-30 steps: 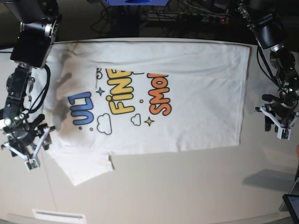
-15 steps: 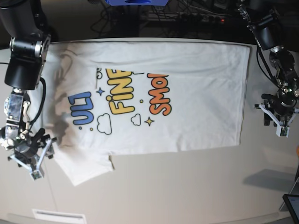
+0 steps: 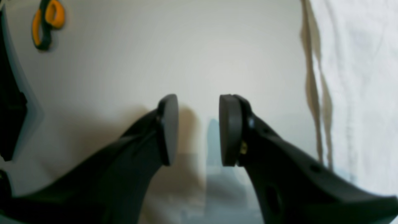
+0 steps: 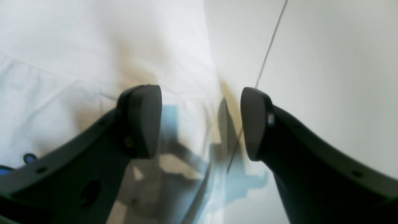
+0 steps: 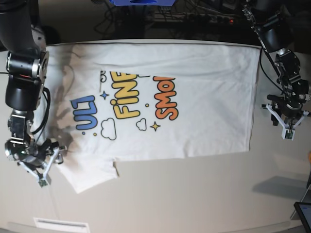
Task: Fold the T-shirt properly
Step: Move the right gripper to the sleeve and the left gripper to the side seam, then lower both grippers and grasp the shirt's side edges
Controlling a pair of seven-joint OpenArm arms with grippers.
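Note:
The white T-shirt (image 5: 204, 87) lies spread flat on the table (image 5: 194, 194), print up, with blue, yellow and orange letters (image 5: 131, 99) left of its middle. One sleeve (image 5: 92, 172) sticks out toward the front left. My right gripper (image 5: 44, 175) is open at that sleeve's left edge; in the right wrist view the gripper (image 4: 200, 121) straddles the edge of the cloth (image 4: 77, 46). My left gripper (image 5: 287, 130) is open over bare table, just right of the shirt's hem; in the left wrist view the gripper (image 3: 199, 130) is empty, with the hem (image 3: 357, 77) to its right.
Cables (image 5: 194, 14) run behind the table's far edge. A dark tablet-like object (image 5: 303, 213) sits at the front right corner. An orange and black tool (image 3: 46, 21) lies on the table in front of the left gripper. A white strip (image 5: 60, 224) lies at the front left.
My right gripper has moved down and in toward the sleeve's edge. My left gripper has shifted a little toward the far side and closer to the hem. The shirt has not moved.

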